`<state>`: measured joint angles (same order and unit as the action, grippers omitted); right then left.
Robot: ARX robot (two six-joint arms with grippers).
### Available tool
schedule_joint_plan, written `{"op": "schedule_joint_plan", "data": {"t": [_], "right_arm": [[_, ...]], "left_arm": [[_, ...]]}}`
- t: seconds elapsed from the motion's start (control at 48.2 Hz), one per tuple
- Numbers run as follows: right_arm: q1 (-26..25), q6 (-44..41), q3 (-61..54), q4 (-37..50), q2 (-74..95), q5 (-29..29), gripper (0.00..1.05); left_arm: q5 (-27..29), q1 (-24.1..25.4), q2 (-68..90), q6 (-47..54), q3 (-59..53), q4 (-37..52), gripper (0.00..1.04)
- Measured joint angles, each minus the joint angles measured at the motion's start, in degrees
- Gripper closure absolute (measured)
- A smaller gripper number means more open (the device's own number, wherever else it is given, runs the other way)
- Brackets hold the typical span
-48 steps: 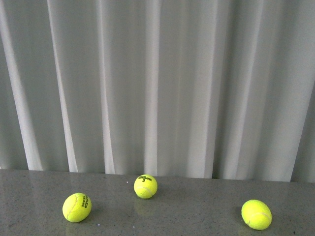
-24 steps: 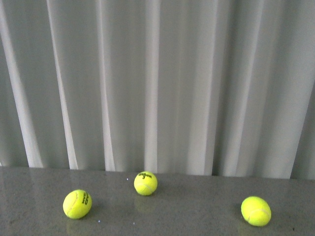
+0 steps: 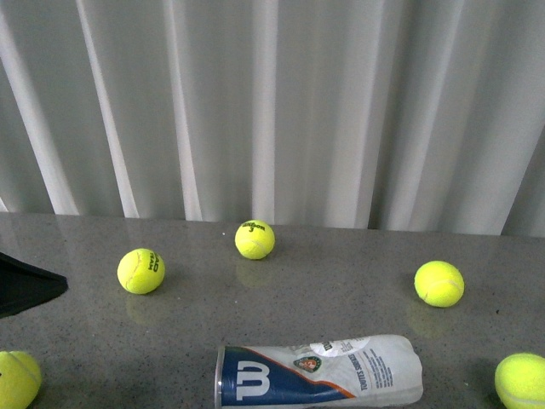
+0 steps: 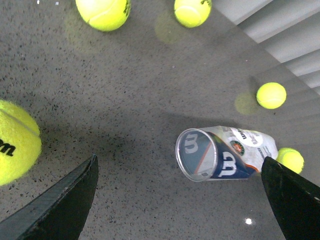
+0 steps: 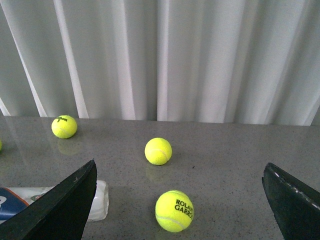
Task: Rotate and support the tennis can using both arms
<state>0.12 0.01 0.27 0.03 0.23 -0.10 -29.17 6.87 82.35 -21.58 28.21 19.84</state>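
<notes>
The tennis can [image 3: 319, 372] lies on its side on the grey table near the front edge, its silver-rimmed end to the left and the navy "W" label showing. In the left wrist view the tennis can [image 4: 225, 154] points its rim towards the camera. My left gripper [image 4: 178, 172] hangs open above the table close to that rim, holding nothing. In the right wrist view the clear end and part of the label of the tennis can [image 5: 100, 200] show beside one finger. My right gripper [image 5: 178, 175] is open, with nothing held.
Yellow-green tennis balls lie scattered on the table: ball [image 3: 141, 271], ball [image 3: 255, 239], ball [image 3: 439, 283], with two more at the front corners. A Roland Garros ball [image 5: 174, 211] sits between the right fingers. A black arm part [image 3: 25, 281] juts in at left. White curtain [image 3: 272, 102] behind.
The front view has tilted downwards: the balls sit higher in frame, and the tennis can, two more balls and a black arm part have come into view.
</notes>
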Motion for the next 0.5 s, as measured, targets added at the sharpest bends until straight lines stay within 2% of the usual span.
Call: {"op": "schedule_joint_plan", "data": {"t": [0.166, 0.291, 0.498], "right_arm": [[0.0, -0.02, 0.0, 0.0, 0.0, 0.0, 0.07], [0.0, -0.02, 0.0, 0.0, -0.02, 0.0, 0.07], [0.0, -0.02, 0.0, 0.0, 0.0, 0.0, 0.07]], "left_arm": [[-1.55, -2.56, 15.89, -1.84, 6.84, 4.48, 0.07], [-4.17, -4.94, 19.67, -3.32, 7.76, 6.03, 0.07], [-7.54, -12.39, 24.72, -8.0, 8.35, 10.6, 0.07]]}}
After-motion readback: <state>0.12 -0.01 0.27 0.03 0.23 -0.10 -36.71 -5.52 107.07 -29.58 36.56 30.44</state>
